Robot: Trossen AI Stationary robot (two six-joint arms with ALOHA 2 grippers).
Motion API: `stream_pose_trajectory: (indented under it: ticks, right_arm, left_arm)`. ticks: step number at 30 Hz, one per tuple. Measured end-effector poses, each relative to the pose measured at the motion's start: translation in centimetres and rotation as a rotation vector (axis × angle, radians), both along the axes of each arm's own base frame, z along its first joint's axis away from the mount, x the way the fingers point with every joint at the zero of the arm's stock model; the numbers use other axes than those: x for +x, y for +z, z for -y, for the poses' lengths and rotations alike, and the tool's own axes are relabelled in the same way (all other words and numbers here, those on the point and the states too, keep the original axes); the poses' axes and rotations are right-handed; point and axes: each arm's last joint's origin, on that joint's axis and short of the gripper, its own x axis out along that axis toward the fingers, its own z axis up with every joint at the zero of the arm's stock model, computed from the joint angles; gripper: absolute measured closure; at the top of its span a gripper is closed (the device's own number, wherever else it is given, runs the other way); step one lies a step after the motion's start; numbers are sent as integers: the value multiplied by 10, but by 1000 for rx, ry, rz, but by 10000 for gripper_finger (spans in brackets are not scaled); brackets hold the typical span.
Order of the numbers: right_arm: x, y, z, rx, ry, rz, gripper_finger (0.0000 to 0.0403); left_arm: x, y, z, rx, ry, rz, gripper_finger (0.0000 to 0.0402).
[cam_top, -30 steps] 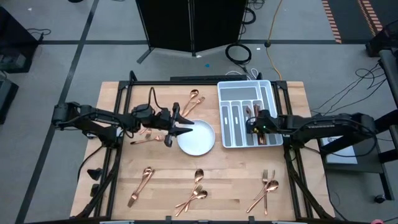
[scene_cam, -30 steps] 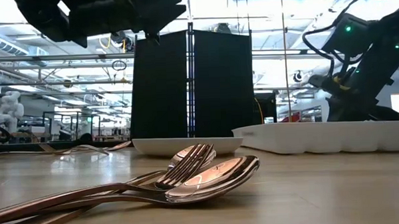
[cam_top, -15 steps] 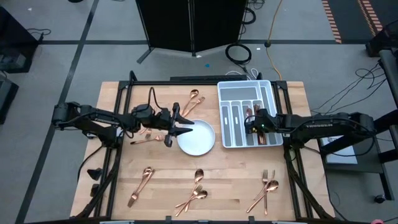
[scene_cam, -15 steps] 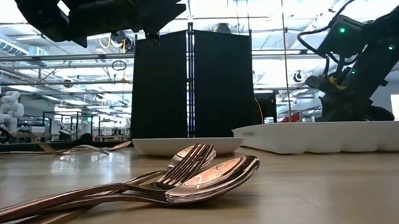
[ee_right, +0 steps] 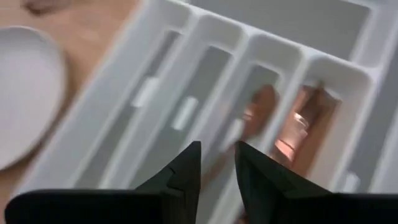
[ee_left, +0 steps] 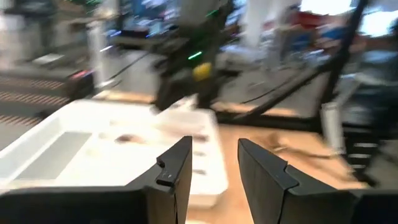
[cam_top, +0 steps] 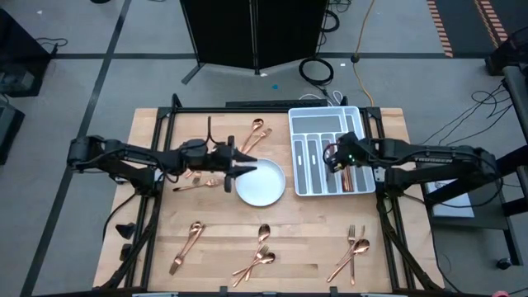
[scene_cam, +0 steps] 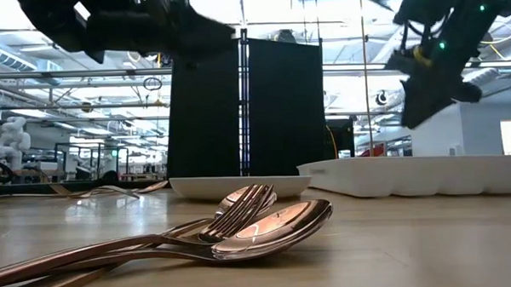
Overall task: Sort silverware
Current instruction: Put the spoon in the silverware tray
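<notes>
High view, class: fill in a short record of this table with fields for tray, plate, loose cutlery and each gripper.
tray: white divided tray, copper pieces in its right-hand slots
plate: round white plate, mid-table
loose cutlery: silverware in clusters along the near edge, more behind the plate
left gripper: open, empty, at the plate's left rim
right gripper: open, empty, over the tray

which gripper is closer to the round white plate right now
Left. The left gripper hangs at the plate's left edge, empty and open. The right gripper is farther off, over the white cutlery tray to the plate's right.
</notes>
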Motion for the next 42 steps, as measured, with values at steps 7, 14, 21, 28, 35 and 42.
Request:
stream_pose_trajectory:
  ticks: [7, 14, 21, 28, 35, 42]
  right_arm:
    - [9, -18, 2, -45, 2, -49, 314]
    - [28, -20, -5, -83, 97, 20, 314]
    - [50, -14, -14, -166, 225, 153, 314]
    - [58, -21, -23, -183, 303, 121, 314]
    - [61, -26, -23, -190, 324, 90, 314]
    - [61, -26, -23, -190, 326, 85, 314]
  left_arm:
    - [-7, 0, -3, -26, 110, -74, 279]
    - [-19, 2, -33, -178, 444, -494, 279]
    - [-29, -13, -79, -273, 633, -855, 279]
    - [-50, -51, -94, -361, 684, -1234, 279]
    - [-51, -72, -105, -424, 609, -1341, 279]
    - [-51, -85, -105, -419, 595, -1426, 279]
